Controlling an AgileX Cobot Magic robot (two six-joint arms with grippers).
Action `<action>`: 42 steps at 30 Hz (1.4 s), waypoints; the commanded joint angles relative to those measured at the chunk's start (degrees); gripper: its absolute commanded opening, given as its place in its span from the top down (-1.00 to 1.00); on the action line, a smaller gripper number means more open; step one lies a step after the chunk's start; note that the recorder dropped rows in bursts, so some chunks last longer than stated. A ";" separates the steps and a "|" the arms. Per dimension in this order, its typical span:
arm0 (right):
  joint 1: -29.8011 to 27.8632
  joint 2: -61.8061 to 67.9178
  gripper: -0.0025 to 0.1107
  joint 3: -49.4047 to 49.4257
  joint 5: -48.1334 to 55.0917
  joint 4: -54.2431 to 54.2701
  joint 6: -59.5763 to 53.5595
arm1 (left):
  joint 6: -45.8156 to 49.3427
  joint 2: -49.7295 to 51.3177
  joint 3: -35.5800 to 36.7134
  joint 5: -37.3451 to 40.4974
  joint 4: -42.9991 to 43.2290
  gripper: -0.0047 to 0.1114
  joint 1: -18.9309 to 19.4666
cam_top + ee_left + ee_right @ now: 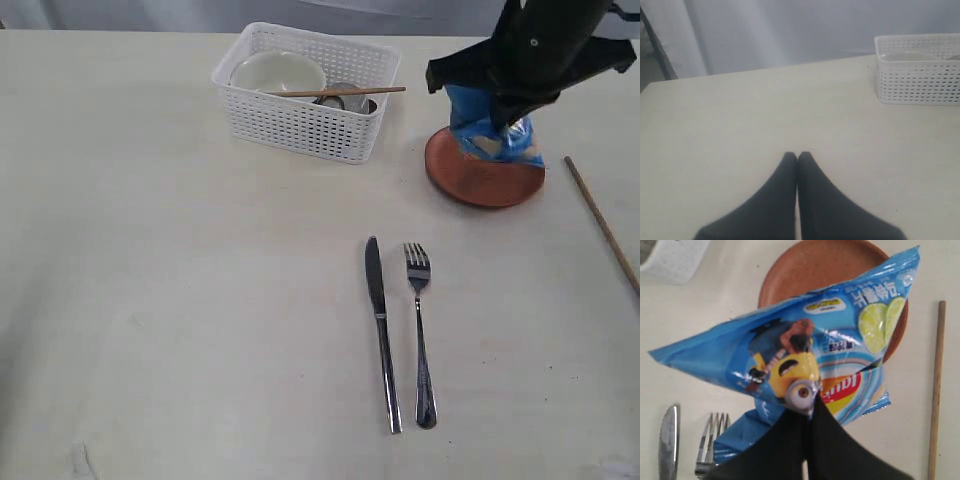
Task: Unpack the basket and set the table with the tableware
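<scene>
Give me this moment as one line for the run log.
right tool shut on blue snack bag over brown plate | left tool shut, empty | knife, fork laid out | bowl in basket

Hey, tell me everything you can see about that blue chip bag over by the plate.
The blue snack bag is glossy, crinkled foil, printed with a yellow cartoon character, lime slices and a red logo. The right gripper pinches the bag near its middle between its dark fingers, holding the bag tilted over the brown plate; whether it touches the plate cannot be told.
</scene>
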 commanded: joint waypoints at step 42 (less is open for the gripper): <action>10.98 8.13 0.05 -12.97 -8.10 23.15 -29.87 | -0.20 -0.10 0.16 -0.20 -0.34 0.92 -0.38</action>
